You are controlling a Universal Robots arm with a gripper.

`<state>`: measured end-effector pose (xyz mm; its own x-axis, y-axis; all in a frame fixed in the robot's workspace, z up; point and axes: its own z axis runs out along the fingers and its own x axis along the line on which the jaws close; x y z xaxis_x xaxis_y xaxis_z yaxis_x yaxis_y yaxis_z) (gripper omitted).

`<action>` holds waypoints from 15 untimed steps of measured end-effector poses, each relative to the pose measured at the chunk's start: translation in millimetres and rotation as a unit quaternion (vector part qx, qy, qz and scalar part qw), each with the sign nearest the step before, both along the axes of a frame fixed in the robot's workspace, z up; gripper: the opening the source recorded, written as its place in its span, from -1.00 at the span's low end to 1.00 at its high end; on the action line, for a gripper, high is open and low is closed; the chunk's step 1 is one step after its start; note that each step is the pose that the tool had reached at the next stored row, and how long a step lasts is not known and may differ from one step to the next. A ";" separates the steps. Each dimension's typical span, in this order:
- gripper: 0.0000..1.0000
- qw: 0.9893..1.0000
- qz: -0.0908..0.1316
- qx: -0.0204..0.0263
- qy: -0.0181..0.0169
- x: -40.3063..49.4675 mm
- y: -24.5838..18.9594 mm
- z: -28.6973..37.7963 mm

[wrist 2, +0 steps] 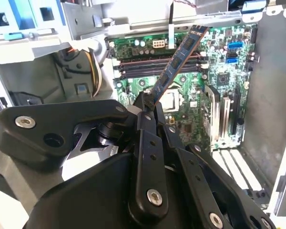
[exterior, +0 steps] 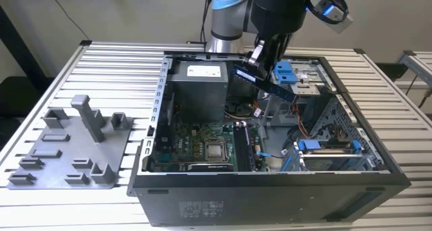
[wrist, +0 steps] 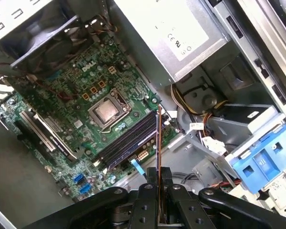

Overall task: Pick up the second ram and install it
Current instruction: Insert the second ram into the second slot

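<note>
My gripper (exterior: 254, 62) is shut near the middle of the second ram (exterior: 264, 84), a long dark stick that hangs tilted in the air above the open computer case (exterior: 270, 190). In the second wrist view the ram (wrist 2: 178, 59) slants out from between the black fingers (wrist 2: 155, 117), over the motherboard (wrist 2: 190, 90). In the first wrist view the ram (wrist: 158, 138) appears edge-on, rising from the gripper (wrist: 158, 175) toward the black memory slots (wrist: 126, 140). It is well clear of the slots (wrist 2: 157, 62) and touches nothing else.
The grey power-supply box (exterior: 199, 87) stands at the back of the case, blue drive brackets (exterior: 287, 72) on the exterior view's right. The processor socket (exterior: 216, 151) lies beside the memory slots (exterior: 244, 145). A grey fixture plate with pegs (exterior: 68, 145) sits outside the case on the slatted table.
</note>
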<state>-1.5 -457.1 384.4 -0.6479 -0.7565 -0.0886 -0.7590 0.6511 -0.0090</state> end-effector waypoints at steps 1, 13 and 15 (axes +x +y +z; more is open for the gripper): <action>-0.72 1.000 -0.006 0.000 0.000 0.0 0.0 -0.3; -0.72 0.999 -0.036 0.000 0.000 0.0 0.1 -1.8; -0.72 0.999 -0.045 0.000 0.000 0.0 0.0 -2.4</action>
